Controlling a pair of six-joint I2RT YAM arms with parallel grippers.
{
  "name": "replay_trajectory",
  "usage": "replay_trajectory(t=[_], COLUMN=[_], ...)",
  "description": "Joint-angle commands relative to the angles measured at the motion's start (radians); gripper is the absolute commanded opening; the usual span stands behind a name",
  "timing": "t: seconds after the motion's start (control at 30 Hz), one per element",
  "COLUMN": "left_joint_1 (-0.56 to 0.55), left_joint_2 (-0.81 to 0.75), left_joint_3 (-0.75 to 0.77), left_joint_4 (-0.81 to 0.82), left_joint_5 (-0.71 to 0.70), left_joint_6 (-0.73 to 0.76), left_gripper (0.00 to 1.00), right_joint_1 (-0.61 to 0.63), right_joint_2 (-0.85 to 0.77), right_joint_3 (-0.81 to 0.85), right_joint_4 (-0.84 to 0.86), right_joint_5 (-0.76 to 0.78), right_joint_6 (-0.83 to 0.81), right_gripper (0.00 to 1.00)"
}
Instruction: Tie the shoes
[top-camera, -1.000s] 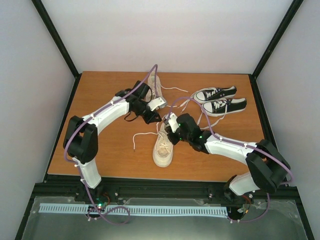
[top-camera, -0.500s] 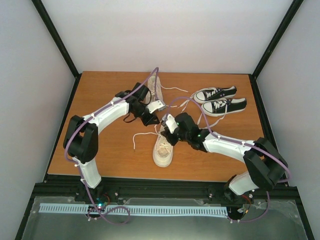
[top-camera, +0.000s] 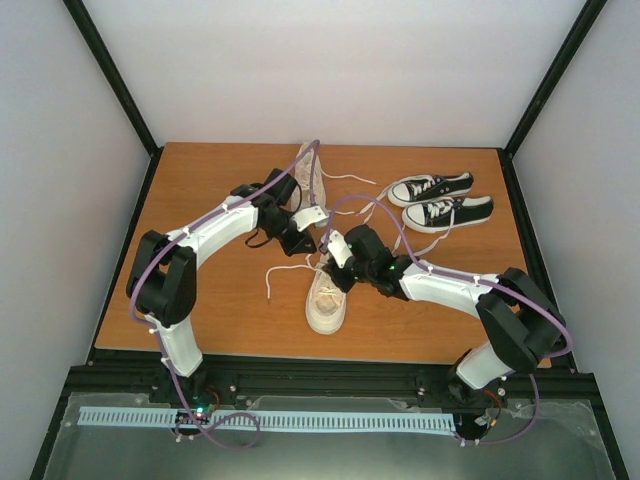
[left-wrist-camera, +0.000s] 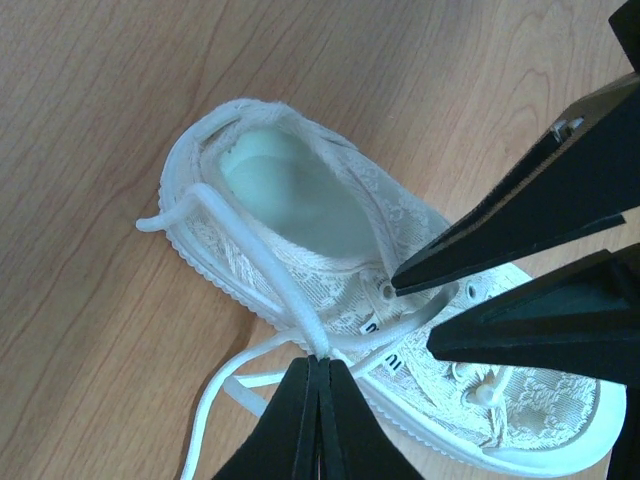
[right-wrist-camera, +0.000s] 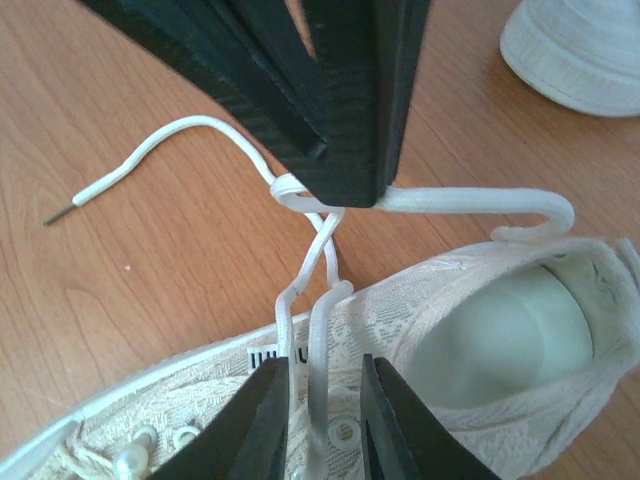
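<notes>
Right fingers (right-wrist-camera: 262, 420) have eased from almost shut to a narrow gap, and the right arm has come down a little over the counter (top-camera: 220, 300). The left fingers (left-wrist-camera: 305, 430) stay clamped on the lace (right-wrist-camera: 470, 200) and have drawn back slightly. I read this as the right side letting go to take a fresh hold while the left keeps the lace taut, so the tie on the near shoe (top-camera: 326, 300) is at its first crossing, with no bow yet. That shoe stands upright in the middle of the counter, its toe toward the arm bases. The far shoe (top-camera: 316, 185) lies behind the left arm with loose laces, seemingly untouched. Only the top view gives this layout, with the black sneakers (top-camera: 432, 188) well apart to the right, but both sets of fingers are too small there to judge. The left wrist view shows the pinch just beside the near shoe's side, and the right fingers hanging over its eyelets. The right wrist view alone shows two strands running loose between the right fingers, twisting once just below the left pinch. It also shows the lace tip (right-wrist-camera: 60, 211) lying free on the wood.
</notes>
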Motion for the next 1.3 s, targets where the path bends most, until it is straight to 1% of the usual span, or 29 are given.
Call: replay_trajectory(t=[0.0,0.07,0.13,0.57,0.6,0.73,0.83,1.07,1.27], left_joint_1=[0.005,0.005,0.005,0.017,0.018,0.027,0.031,0.031,0.031], left_joint_2=[-0.029,-0.031,-0.034,-0.031,-0.032,-0.031,-0.040,-0.085,-0.106], left_joint_3=[-0.005,-0.008,-0.011,-0.018,-0.019,-0.016,-0.013,-0.017,0.002], left_joint_4=[-0.016,-0.018,-0.018,-0.028,-0.029,-0.040,-0.053,-0.077,-0.090], left_joint_5=[0.010,0.013,0.017,0.030,0.032,0.045,0.057,0.062,0.096], left_joint_6=[0.034,0.035,0.039,0.047,0.050,0.062,0.081,0.164,0.213], left_gripper=[0.01,0.01,0.01,0.01,0.01,0.01,0.01,0.01,0.01], right_joint_1=[0.000,0.000,0.000,0.002,0.002,0.003,0.003,0.002,-0.007], right_joint_2=[0.014,0.013,0.012,0.042,0.042,0.036,0.014,-0.094,-0.123], right_joint_3=[0.021,0.023,0.026,0.048,0.048,0.046,0.039,0.010,-0.008], right_joint_4=[-0.004,-0.007,-0.012,-0.044,-0.045,-0.049,-0.040,0.002,0.033], right_joint_5=[0.013,0.019,0.022,0.039,0.044,0.059,0.060,0.029,0.008], right_joint_6=[-0.013,-0.016,-0.020,-0.026,-0.026,-0.031,-0.029,-0.019,-0.027], right_gripper=[0.18,0.15,0.13,0.15,0.14,0.05,0.03,0.03,0.03])
